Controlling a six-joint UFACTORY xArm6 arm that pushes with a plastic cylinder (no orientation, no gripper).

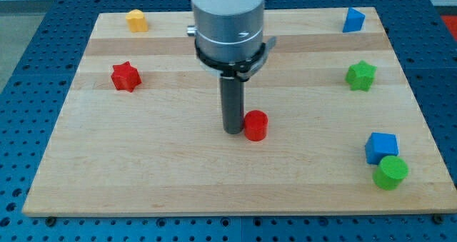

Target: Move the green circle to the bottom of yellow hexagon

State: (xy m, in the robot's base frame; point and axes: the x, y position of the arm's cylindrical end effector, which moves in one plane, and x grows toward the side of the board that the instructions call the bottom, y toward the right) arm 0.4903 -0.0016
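The green circle point(390, 173) lies at the view's bottom right, touching a blue cube point(380, 147) just above it. The yellow hexagon point(137, 20) sits at the view's top left corner of the wooden board point(143, 170). My tip point(233, 130) is near the board's middle, right beside the left side of a red cylinder point(255, 125). The tip is far left of the green circle and far below and right of the yellow hexagon.
A red star point(126, 76) lies at the view's left. A green star point(360, 76) lies at the right. A blue block point(353, 19) sits at the top right corner. The arm's grey housing point(228, 21) hangs over the board's top middle.
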